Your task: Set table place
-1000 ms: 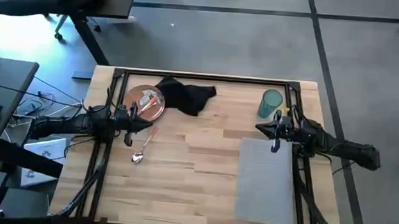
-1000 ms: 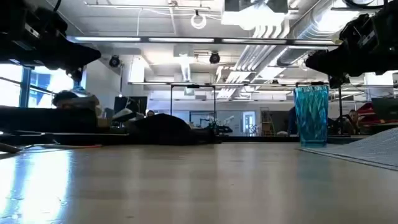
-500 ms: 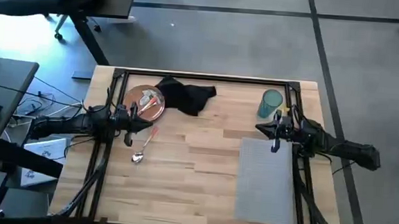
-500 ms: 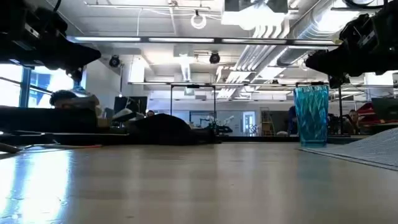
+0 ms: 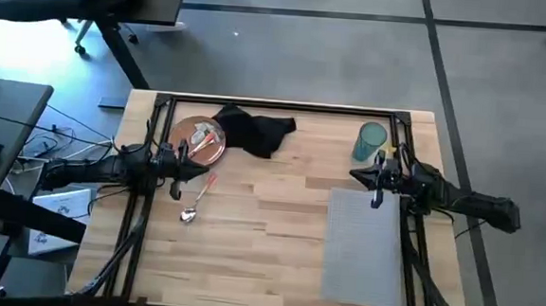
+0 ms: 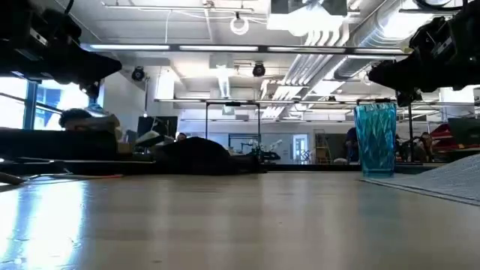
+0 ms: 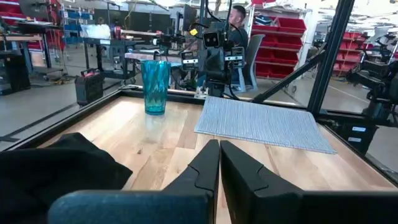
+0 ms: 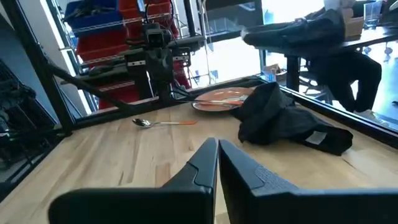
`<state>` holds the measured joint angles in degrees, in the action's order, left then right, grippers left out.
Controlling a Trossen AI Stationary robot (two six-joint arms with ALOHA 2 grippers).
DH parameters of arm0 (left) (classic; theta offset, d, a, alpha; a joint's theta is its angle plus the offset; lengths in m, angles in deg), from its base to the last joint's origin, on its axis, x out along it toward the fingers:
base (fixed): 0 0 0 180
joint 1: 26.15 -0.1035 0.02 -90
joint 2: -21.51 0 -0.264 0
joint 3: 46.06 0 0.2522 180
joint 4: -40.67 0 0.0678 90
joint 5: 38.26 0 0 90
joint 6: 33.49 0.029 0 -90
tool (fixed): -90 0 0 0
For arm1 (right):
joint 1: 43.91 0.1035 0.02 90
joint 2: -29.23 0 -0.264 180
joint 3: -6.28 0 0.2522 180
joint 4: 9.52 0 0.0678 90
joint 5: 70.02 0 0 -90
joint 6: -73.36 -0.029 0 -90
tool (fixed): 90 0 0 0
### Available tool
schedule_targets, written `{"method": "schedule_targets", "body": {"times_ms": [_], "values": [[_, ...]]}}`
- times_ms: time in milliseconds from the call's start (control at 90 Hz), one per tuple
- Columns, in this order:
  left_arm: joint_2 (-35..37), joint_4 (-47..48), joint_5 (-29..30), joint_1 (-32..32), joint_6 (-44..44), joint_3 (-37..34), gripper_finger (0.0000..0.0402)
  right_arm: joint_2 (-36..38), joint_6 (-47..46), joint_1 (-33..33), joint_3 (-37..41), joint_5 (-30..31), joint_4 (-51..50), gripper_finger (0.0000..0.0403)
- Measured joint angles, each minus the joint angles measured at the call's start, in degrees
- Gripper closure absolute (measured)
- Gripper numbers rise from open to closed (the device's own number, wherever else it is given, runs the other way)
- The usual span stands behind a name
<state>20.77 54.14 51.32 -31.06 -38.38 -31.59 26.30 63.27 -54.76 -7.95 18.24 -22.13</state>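
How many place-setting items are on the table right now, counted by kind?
Grey rectangular woven placemat: 1
Black cloth napkin: 1
Round orange-brown plate: 1
Teal ribbed tumbler: 1
Orange-handled silver spoon: 1
Cutlery lying on the plate: some there, but pieces too small to count
Total countable: 5

No legible text, no readable labels, brands, numbers or signs in any view, white tag on the black napkin (image 8: 316,138) too small to read, pale stickers on the far arm's camera mount unreadable
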Motion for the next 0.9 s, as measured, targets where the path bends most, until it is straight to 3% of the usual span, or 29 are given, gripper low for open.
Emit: {"method": "schedule_targets", "body": {"times_ms": [289, 578, 900], "values": [[0.01, -0.04, 0.0, 0.0, 0.11, 0.0, 0.0401, 0.01, 0.0, 0.01, 0.02, 0.0, -0.02, 0.0402], [0.0, -1.51, -0.02, 0.0, 6.03, -0.02, 0.0401, 0.0, -0.13, 0.0, 0.01, 0.0, -0.01, 0.0402], [-3.11, -15.07, 1.09, 0.15, 3.53, -0.02, 0.0401, 0.0, -0.07, 0.0, 0.01, 0.0, 0.0, 0.0402]]}}
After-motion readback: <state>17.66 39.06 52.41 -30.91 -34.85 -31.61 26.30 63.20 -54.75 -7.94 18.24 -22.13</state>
